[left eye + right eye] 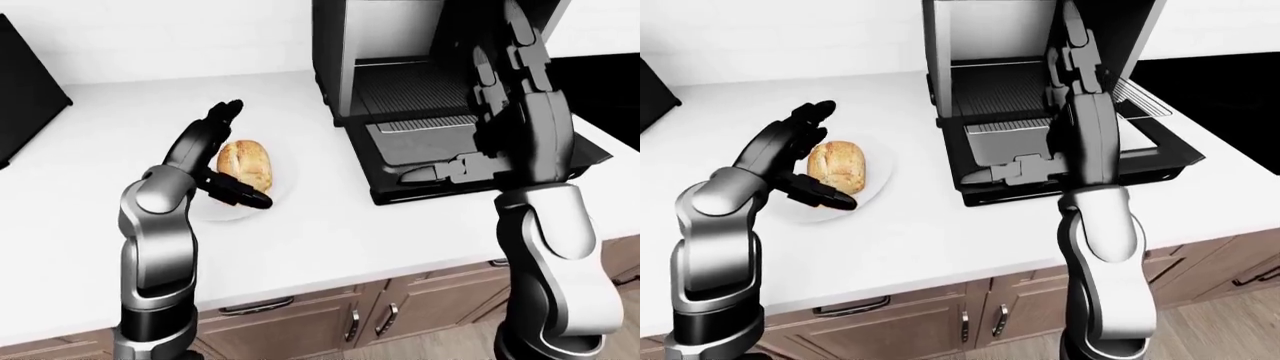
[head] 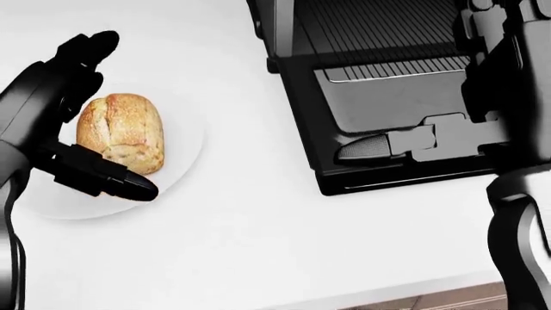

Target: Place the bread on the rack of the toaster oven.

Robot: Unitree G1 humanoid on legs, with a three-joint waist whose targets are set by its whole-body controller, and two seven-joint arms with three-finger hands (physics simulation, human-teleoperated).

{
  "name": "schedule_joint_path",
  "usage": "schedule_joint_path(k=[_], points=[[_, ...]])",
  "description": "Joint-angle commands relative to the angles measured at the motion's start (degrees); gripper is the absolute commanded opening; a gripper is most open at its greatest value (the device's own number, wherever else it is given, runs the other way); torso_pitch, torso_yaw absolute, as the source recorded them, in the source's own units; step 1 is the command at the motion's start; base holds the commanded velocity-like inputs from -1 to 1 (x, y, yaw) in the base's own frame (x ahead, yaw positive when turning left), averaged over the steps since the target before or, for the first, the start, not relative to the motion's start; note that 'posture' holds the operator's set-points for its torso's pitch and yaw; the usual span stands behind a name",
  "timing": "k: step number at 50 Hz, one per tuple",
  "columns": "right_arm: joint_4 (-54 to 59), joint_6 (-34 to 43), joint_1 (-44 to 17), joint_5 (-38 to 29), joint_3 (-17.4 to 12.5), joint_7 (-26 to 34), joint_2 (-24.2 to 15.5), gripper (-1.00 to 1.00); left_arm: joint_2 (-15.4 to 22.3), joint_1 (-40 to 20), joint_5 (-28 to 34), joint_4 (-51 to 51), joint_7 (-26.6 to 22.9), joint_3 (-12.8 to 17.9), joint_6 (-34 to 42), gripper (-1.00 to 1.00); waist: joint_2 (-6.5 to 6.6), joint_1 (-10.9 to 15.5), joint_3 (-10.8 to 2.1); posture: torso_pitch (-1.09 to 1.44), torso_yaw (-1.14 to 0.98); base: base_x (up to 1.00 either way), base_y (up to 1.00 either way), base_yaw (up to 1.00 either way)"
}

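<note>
A golden-brown, crusty oval bread roll (image 2: 121, 131) is seen lying on a round white plate (image 2: 176, 165) on the white bench (image 1: 330, 225), to the left of the black toaster oven (image 1: 1040, 90), whose door (image 2: 405, 139) is folded down flat and whose ribbed metal rack (image 2: 379, 29) is exposed inside. The left hand (image 2: 60, 123) is held spread around the roll's left side: one of its fingers (image 2: 103, 177) is stretched just below the roll's lower end and the others are raised beside its upper end, so the roll lies immediately to the right of the palm. Nothing is gripped; whether the roll is touched cannot be told. The roll's long axis runs roughly from top to bottom of the head view, slightly tilted, across the gap between the fingers. The right hand (image 2: 413, 145) is held over the lowered door with its fingers extended and nothing held, well apart from the roll. The left hand is judged much the nearer, and a closing of its fingers along the roll's length, followed by a carry rightward to the rack, appears to be called for.
</note>
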Motion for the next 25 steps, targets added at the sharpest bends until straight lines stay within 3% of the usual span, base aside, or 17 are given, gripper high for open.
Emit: schedule_joint_path(k=[1,25], points=[[-1.46,-1.66,-1.35,-0.04,-0.53,-0.11,-0.39,1.00,0.61,-1.92,0.46,-1.57,0.46,0.65,-1.50,0.68,0.10,-0.03,-1.34,0.00,0.00,0.00,0.00,0.00],[-2.16,-1.18,-1.23,-0.25,-0.36,-0.12,-0.40,1.00,-0.18,-2.92,1.63,2.29,0.75,-0.12,-4.55,0.42,0.09,0.00,-1.67,0.00,0.00,0.00,0.00,0.00]])
